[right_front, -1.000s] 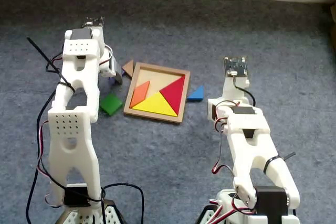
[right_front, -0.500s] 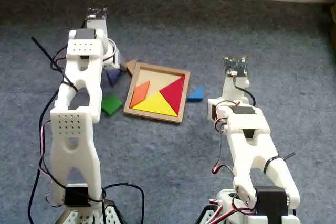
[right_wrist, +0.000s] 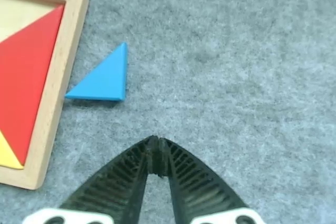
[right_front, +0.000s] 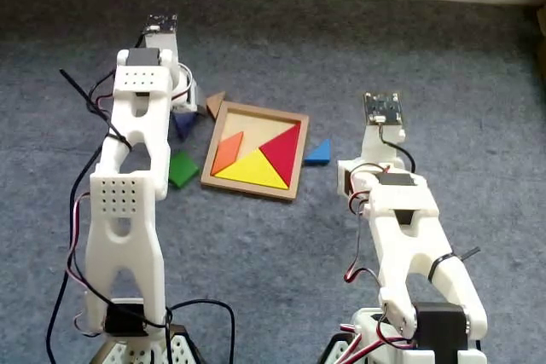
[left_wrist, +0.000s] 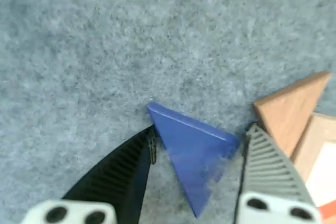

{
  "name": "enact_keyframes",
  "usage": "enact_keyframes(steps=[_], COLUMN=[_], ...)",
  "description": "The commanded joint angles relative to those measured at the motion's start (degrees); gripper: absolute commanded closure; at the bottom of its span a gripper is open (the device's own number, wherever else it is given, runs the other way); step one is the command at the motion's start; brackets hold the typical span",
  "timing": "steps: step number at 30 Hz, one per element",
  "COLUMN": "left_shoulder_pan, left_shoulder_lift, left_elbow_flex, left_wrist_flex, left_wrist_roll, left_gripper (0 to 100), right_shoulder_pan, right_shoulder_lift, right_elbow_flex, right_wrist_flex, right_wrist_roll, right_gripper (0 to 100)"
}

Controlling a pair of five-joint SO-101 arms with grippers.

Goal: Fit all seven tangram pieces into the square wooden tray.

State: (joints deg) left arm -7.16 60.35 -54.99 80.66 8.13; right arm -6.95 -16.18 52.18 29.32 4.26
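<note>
Lying flat on the grey carpeted desk (right_front: pixel 461 83), the square wooden tray (right_front: pixel 260 111) sits between the two arms. It holds three pieces: a red triangle (right_front: pixel 283 149), a yellow triangle (right_front: pixel 250 170) and an orange piece (right_front: pixel 226 153). The part of its floor toward the far edge is bare wood.

The four other pieces lie on the desk around it. A brown triangle (right_front: pixel 213 105) rests at the tray's far corner on the left arm's side. A dark blue triangle (right_front: pixel 182 123) is just beyond it. A green square (right_front: pixel 181 169) sits beside the tray's near corner on that side. A light blue triangle (right_front: pixel 318 153) lies just off the opposite rim.

The left tool (left_wrist: pixel 199 137) is down over the dark blue triangle, open, with one jaw on each side of the piece and close against its edges. The piece lies flat on the desk.

The right tool (right_wrist: pixel 156 156) is closed with its tips together, holding nothing. It hangs over bare carpet near the light blue triangle, apart from it.
</note>
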Motion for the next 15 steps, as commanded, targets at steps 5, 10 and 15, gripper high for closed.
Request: enact_keyframes(steps=[5,10,15], left_shoulder_pan=[0.92,0.92,1.89], left_shoulder_lift=[1.45,1.45,1.71], left_elbow_flex=[-6.90,-10.95,-19.12], left_wrist_flex=[3.16,7.65,14.51], left_wrist_roll=[-0.09,-0.18,-4.57], left_gripper=[84,84,84], right_shoulder_pan=[-1.01,-1.01,-1.01], right_shoulder_lift=[-2.77,-2.77,-2.68], right_elbow_flex=[-0.40,-0.40,-0.48], right_wrist_flex=[-1.19,-1.19,-1.19], right_wrist_roll=[-0.09,-0.09,-0.09], right_gripper=[98.8,98.8,98.8])
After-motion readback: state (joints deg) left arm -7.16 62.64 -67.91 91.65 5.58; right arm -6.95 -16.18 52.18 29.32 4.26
